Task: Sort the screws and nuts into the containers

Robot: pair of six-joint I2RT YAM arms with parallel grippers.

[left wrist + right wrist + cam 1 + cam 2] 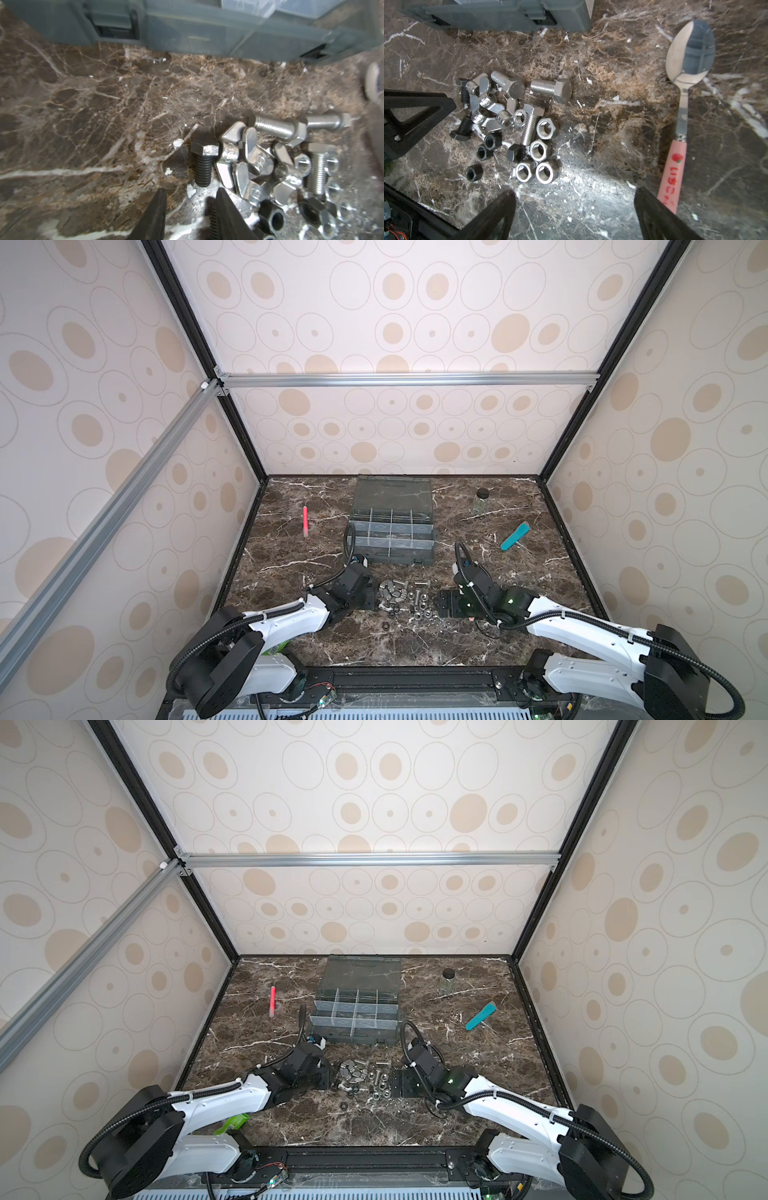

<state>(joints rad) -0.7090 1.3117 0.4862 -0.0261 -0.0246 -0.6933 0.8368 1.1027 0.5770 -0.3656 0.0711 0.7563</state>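
Note:
Loose screws and nuts (409, 601) (365, 1079) lie heaped on the marble in front of the open grey organizer box (399, 558), whose containers (353, 1011) sit in rows. My left gripper (191, 193) (372, 598) is low at the pile's left edge, open by a narrow gap. One black screw (202, 166) lies just beyond its tips. Another black screw (464, 124) lies beside one finger, unpinched. Wing nuts (249, 162) and silver screws (276, 128) crowd alongside. My right gripper (575, 197) (446, 603) hovers wide open and holds nothing, with silver nuts (540, 149) ahead of it.
A pink-handled spoon (683, 116) lies beside one finger of the right gripper. A pink stick (305, 520) lies at the back left, a teal tool (514, 536) and a black-capped jar (481, 501) at the back right. The box lid (392, 491) stands open behind. Patterned walls enclose the table.

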